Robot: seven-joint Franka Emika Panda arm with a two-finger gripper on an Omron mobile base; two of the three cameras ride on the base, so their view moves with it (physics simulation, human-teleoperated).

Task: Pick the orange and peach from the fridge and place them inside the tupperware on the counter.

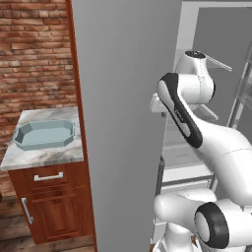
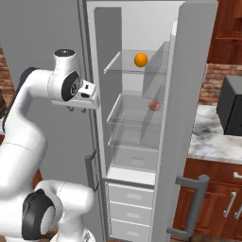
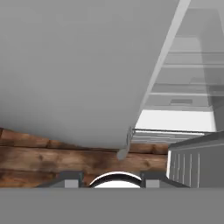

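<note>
My gripper (image 2: 78, 108) hangs just outside the open fridge (image 2: 142, 28), by the edge of its left door (image 1: 123, 123), level with the middle shelf; the fingers point down and hold nothing, but how far apart my jaws stand I cannot tell, since only the dark tips (image 3: 70, 179) show at the bottom of the hand view, with a pale round shape between them. Inside the fridge, the orange (image 2: 141, 59) sits on the top glass shelf, near the middle. The peach (image 2: 154, 105) lies one shelf lower, to the right, seen through the glass a little dimly. Both fruits are well apart from my fingers. Below the shelves are white drawers (image 2: 130, 198). The right door (image 2: 189, 118) stands swung out, its grey handle (image 2: 191, 205) low down. From the left base view, the tupperware (image 1: 44, 134) rests on the marble counter (image 1: 47, 156), to the left of the fridge, past a thin brown wood panel (image 1: 78, 123), with nothing in it. Under the counter are a drawer and a cabinet door with silver handles (image 1: 48, 176). A brick wall (image 1: 34, 54) rises behind it. In the right base view a dark box (image 2: 231, 106) stands on another stretch of marble to the fridge's right.
</note>
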